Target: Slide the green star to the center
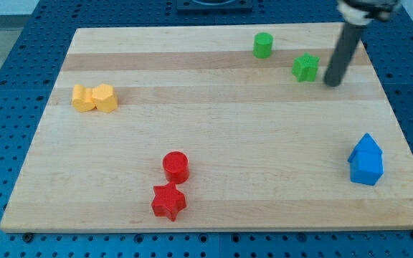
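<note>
Dark upright rod's tip (332, 82), a jawless tool, stands just right of the green star (305, 67).

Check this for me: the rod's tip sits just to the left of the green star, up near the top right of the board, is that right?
Not quite. In the camera view my tip sits just to the view's right of the green star, not its left, with a small gap between them. The rest holds: both are near the board's top right.

No text, label, brand, number or sign can be read anywhere: the desk (214, 129) and the coloured blocks are plain, and the blue surface around shows only rows of holes.
</note>
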Tool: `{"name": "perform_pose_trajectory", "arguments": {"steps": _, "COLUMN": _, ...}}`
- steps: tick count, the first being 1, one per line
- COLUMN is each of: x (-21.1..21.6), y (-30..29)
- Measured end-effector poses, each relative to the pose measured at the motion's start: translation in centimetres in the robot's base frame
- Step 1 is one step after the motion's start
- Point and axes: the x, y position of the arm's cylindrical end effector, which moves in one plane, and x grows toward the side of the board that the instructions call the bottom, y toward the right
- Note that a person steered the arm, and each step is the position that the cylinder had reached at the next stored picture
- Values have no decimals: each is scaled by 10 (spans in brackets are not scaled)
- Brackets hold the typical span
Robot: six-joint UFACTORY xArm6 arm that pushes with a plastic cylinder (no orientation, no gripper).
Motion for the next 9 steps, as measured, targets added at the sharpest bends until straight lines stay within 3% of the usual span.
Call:
{"name": "perform_pose_trajectory", "arguments": {"steps": 1, "x": -41, "y": 53}}
{"name": "perform_pose_trajectory", "arguments": {"steps": 2, "x": -54, "y": -41}}
{"name": "perform_pose_trajectory", "arguments": {"steps": 3, "x": 15, "y": -68}}
{"name": "perform_pose_trajectory", "arguments": {"steps": 9, "x": 1, "y": -57}}
